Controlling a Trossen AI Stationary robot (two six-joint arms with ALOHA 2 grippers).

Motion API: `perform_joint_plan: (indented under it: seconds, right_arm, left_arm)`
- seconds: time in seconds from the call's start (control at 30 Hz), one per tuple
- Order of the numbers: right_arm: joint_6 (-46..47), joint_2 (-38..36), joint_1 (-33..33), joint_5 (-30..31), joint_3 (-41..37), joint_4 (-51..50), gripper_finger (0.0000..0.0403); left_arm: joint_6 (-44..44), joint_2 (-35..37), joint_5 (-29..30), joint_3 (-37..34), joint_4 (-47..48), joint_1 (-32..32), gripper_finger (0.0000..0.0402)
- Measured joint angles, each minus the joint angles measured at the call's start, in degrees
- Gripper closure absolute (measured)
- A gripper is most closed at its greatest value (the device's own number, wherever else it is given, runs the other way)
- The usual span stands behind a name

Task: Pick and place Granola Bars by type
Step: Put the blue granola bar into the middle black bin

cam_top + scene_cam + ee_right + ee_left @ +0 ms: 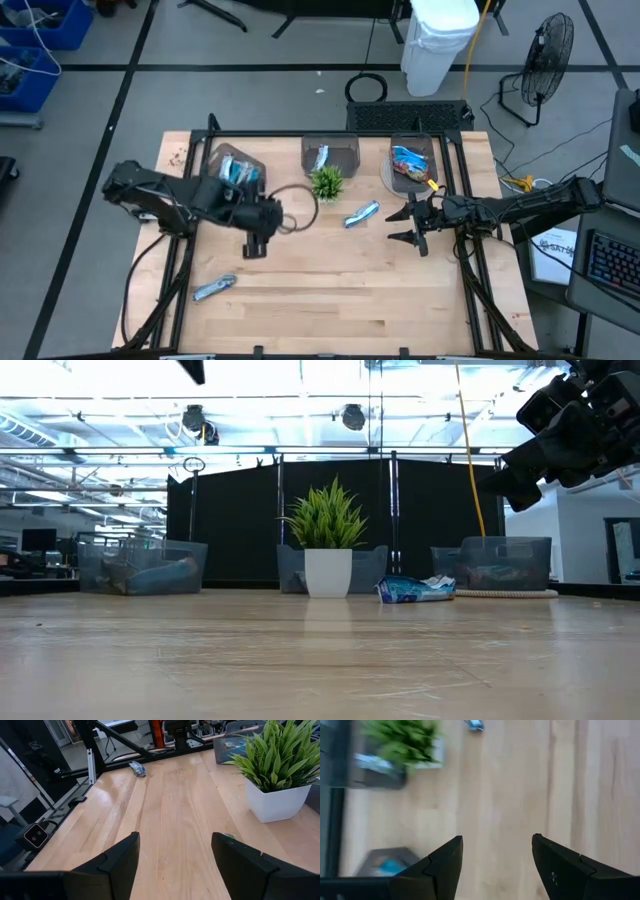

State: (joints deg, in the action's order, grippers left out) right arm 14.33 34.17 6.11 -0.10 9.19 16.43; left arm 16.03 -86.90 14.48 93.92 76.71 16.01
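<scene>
Floor: I see grey tiles [90, 110] with dark seams, upper left.
Fan: black floor fan [548, 48], upper right.
Bin: white trash bin [440, 35], top centre.
Backdrop: black panels [240, 520], low view centre.

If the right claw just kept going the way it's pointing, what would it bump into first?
Probably nothing soon. The open right gripper faces bare table; the plant sits off to one side, and a wrapped bar lies far ahead.

Wooden counter [330, 290] with bars, bins, plant

One blue bar [362, 214] lies left of the right hand [416, 224]; another bar [214, 289] below the left hand [255, 240].
</scene>
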Motion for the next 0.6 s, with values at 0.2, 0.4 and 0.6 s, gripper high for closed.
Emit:
perform_joint_plan:
  seconds: [0.2,0.4,0.6]
  right_arm:
    - [-0.02,0.02,-0.02,0.0,0.0,-0.02,0.0165]
    - [-0.01,0.02,-0.01,0.0,0.0,-0.02,0.0165]
    - [-0.02,0.02,0.0,0.0,0.0,0.0,0.0165]
  left_arm:
    - [2.36,6.23,-2.05,-17.05,-12.49,3.7,0.016]
    - [10.11,10.14,-2.45,-30.48,-17.07,5.86,0.016]
    - [20.85,12.16,-6.17,-40.94,-17.07,8.17,0.016]
